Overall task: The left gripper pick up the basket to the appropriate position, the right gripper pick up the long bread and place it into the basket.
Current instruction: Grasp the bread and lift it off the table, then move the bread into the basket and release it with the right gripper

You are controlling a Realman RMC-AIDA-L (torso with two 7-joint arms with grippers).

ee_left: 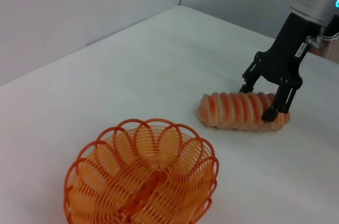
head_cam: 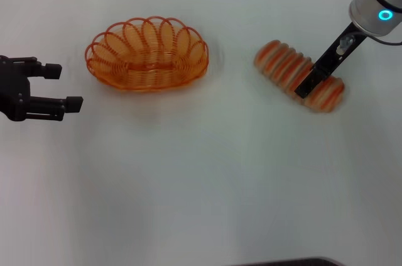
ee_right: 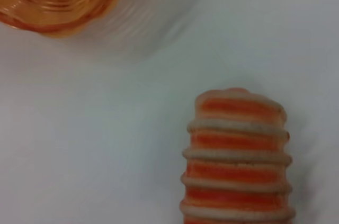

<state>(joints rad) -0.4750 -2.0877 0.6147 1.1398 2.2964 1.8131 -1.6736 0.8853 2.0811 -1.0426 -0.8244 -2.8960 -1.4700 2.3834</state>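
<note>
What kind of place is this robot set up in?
Probably a lab or test bench: a bare white table with plain panel walls behind it, and only a basket and a prop-like bread laid out.

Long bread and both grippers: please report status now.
Right gripper open, straddling long bread on table. Left gripper open, beside basket, not touching. Basket empty. Path between clear.

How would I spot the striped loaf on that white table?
On the white table, look right of the oval orange wire basket. The long beige bread with orange-red ridged stripes lies there, the black two-fingered right gripper straddling it. Nothing else is solid and striped.
</note>
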